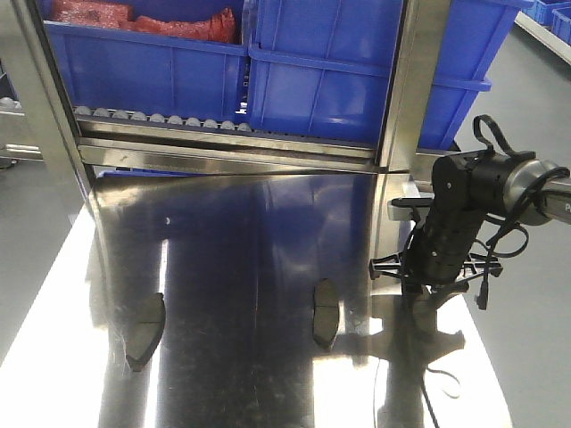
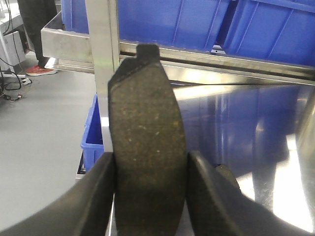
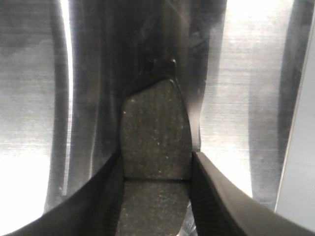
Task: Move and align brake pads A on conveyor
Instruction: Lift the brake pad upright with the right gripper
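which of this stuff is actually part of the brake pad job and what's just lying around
Job:
- left pad, held in left gripper
- right pad, held in right gripper
- two loose pads on the steel table

Lying about:
- blue bins
- red items in one bin
- rack post

the steel table [image 1: 268,223] is open down its middle, between one brake pad [image 1: 147,332] near the left edge and a second brake pad [image 1: 324,314] right of centre. at the back a crossbar [image 1: 232,159] under the blue bins [image 1: 348,80] blocks the way. an upright post [image 1: 406,134] stands just beside the right gripper [image 1: 419,299], its jaws filled by a third pad [image 3: 155,128]; another post [image 2: 103,64] rises ahead of the left gripper [image 2: 150,169], filled by a fourth pad [image 2: 147,113].
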Robot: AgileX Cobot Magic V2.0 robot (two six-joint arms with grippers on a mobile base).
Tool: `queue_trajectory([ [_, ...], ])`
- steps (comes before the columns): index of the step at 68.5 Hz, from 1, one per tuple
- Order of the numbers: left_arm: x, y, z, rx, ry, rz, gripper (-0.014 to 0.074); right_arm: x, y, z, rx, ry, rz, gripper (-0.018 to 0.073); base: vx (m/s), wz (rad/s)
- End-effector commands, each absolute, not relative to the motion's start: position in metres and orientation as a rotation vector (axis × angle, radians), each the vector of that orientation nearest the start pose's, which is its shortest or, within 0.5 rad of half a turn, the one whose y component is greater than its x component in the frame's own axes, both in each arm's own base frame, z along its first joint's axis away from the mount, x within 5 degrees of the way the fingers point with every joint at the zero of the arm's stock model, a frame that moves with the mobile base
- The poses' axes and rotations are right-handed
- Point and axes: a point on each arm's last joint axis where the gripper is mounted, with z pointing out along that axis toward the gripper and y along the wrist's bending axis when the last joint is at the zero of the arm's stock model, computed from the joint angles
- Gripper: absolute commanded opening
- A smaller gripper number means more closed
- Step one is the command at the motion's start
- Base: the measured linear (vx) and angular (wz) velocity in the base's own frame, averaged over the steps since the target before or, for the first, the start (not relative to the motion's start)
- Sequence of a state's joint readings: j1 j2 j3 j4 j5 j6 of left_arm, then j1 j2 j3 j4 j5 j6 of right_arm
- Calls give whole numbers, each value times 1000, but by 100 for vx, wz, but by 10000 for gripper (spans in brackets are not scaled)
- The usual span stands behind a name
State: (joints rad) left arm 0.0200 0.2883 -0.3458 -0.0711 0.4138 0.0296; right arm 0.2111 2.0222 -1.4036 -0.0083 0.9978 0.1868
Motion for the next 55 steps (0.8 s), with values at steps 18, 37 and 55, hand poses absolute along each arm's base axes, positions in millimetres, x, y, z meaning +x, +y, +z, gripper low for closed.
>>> queue_trajectory([
  [18,74,-1,292,-40,1712,-46,-6,372,75,245,-120,2835,5,-11,0,0],
  [37,74,-1,292,-40,1712,-46,-6,333,67,333,-168,2536,48,-8,0,0],
  [55,74,-1,292,-40,1712,-46,-6,261,52,368,-175,2236,90,-7,0,0],
])
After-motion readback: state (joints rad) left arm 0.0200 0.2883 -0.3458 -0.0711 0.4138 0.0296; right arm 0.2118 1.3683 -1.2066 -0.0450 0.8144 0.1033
